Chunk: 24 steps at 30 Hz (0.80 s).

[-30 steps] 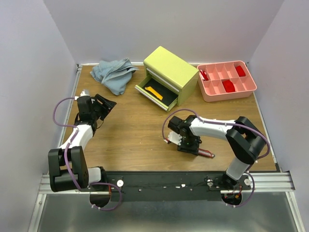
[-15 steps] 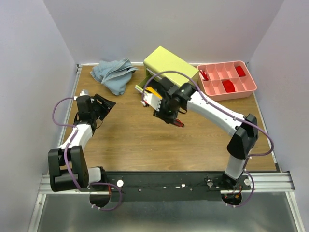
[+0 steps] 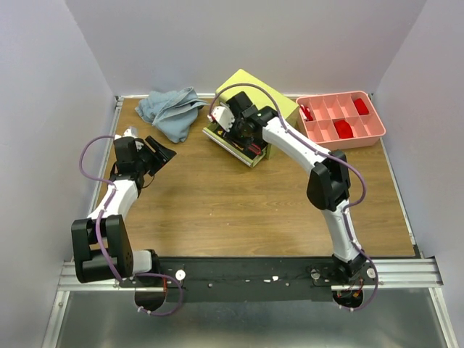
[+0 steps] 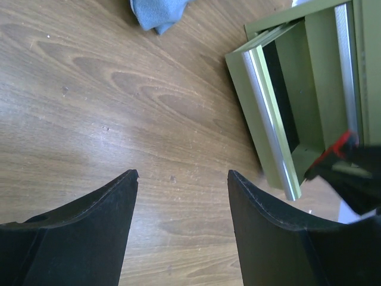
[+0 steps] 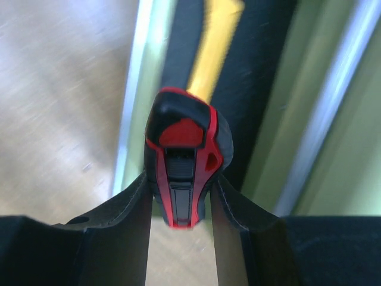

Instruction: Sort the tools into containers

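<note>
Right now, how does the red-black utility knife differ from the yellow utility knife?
The red-black utility knife is red and black; the yellow utility knife is yellow. The red-black one is pinched in the right gripper, over the open drawer; the yellow one lies loose inside that drawer. Both are at the same drawer.

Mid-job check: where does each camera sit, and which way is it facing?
Top external: above and behind the arms, looking down on the table; both arms show, bases nearest.
Left wrist: on the left gripper, facing down at bare wood and the open drawer; its two fingers show.
Right wrist: on the right gripper, looking down into that drawer; its fingers clamp the red-black utility knife.
Shared: both wrist views show the drawer and the knife.
</note>
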{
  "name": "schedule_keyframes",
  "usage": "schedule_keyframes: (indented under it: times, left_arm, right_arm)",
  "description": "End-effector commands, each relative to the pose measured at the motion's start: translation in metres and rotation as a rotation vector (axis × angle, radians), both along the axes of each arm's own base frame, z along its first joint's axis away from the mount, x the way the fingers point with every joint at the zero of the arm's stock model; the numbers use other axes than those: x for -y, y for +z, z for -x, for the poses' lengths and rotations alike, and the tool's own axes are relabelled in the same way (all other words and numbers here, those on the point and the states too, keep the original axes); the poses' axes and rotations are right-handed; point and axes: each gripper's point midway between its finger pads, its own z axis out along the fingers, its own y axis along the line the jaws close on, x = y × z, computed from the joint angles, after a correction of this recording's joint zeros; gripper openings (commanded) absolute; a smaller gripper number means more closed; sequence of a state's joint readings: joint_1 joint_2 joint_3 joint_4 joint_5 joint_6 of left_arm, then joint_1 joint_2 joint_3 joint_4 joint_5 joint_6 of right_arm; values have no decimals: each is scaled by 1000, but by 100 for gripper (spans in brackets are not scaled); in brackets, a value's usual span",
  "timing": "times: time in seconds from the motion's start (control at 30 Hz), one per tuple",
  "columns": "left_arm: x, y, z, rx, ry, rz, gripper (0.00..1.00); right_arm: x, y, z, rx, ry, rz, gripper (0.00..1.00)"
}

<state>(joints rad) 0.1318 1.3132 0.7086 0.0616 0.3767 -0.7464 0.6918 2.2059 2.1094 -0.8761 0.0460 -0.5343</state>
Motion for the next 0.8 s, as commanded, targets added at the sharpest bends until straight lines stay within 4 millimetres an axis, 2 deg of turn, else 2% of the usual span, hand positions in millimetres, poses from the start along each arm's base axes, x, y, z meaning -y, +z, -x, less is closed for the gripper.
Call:
schedule_keyframes:
  times: [0.0,0.17,0.2,0.23,0.3,0.33,0.4,0.43,0.47,0.5,0.53,0.57,0.6,0.63,0.7,0.73,0.77]
  left_arm:
    - [1,4,0,30,-74,-52,70]
    - [5,2,-2,41,-98,-41,71]
    - [4,2,-4,46,-94,-42,71]
    - [6,0,-4,39,-91,-29,71]
    - [7,1,-9,50,-85,-17,71]
    - [9,-2,-11,40,-77,2,70]
    - [21,3,-17,61,-103,14,71]
    - [28,-1,-20,52,-121,20,71]
    - [35,-1,-21,53,-135,25,71]
    - [52,5,-26,80,-177,26,71]
    - [58,0,-29,71,-193,29,70]
    - [72,3,-31,90,-231,28,70]
    - [90,8,-33,107,-273,30,70]
    - [98,1,-35,95,-298,37,68]
    - [114,5,-44,114,-327,47,66]
    - [124,-4,-45,91,-348,56,65]
    - [128,-6,-49,93,-354,60,63]
  right_arm:
    - [-13,45,-65,272,-65,-133,14]
    - [-26,42,-72,278,-65,-194,15]
    - [-28,34,-72,254,-77,-201,20]
    - [-29,29,-72,241,-75,-200,36]
    - [-30,19,-68,224,-67,-172,51]
    - [-29,13,-67,214,-73,-159,63]
    - [-26,18,-60,182,-88,-157,69]
    - [-24,29,-57,182,-96,-169,73]
    - [-27,39,-50,156,-75,-202,74]
    - [-25,46,-42,123,-78,-216,74]
    - [-21,58,-42,135,-90,-236,74]
    - [-20,90,-35,151,-70,-307,74]
    - [-21,104,-38,187,-69,-350,73]
    - [-16,108,-37,195,-78,-368,73]
    - [-5,139,-49,282,-103,-424,72]
    - [0,147,-55,311,-128,-441,71]
    - [14,147,-68,342,-173,-436,71]
